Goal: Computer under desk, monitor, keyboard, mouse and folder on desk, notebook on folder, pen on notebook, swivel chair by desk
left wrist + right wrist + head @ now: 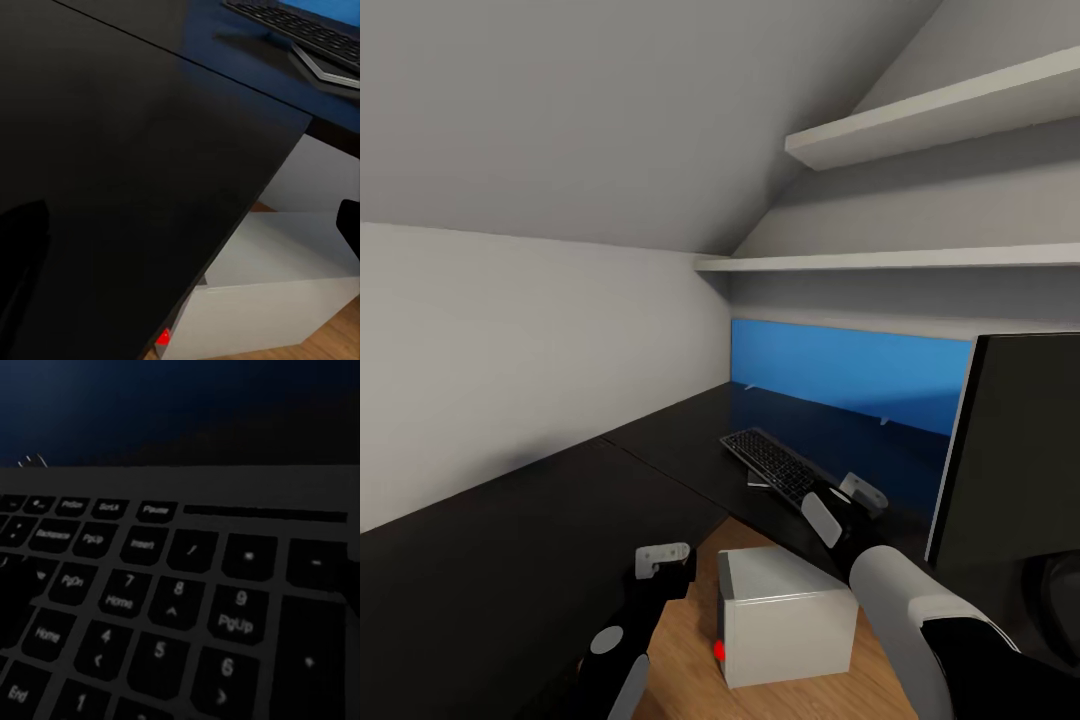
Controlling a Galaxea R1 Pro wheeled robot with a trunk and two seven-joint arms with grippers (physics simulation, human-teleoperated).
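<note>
- While the right gripper (838,508) sits low over the near end of the keyboard (780,466), its wrist camera looks closely across the number-pad keys; whether its fingers are spread or closed I cannot tell, nor whether it is holding the keyboard.
- The keyboard is raised above the black desk (510,560), angled, with a small grey object under or beside its near edge in the left wrist view; I cannot tell what that is.
- The monitor (1010,460) stands at the right of the head view, close to the right forearm. The blue panel (850,375) runs along the back of the desk.
- The computer (785,615) sits on the wooden floor at the inner corner of the desk, red light (719,651) forward, part of it under the desk edge in the left wrist view.
- The left gripper (660,562) hovers over the desk's near edge, beside the computer; its fingers hold nothing I can see, and how far apart they are I cannot tell.
- Risk, as I judge it: a slim keyboard gives little to pinch, so a shallow grasp at one end could let it pivot or slip off the near edge.
- Risk: swinging the right arm toward the monitor could knock the screen, since forearm and screen are already near.
- Risk: the left arm dropping could strike the computer case or the desk edge.
</note>
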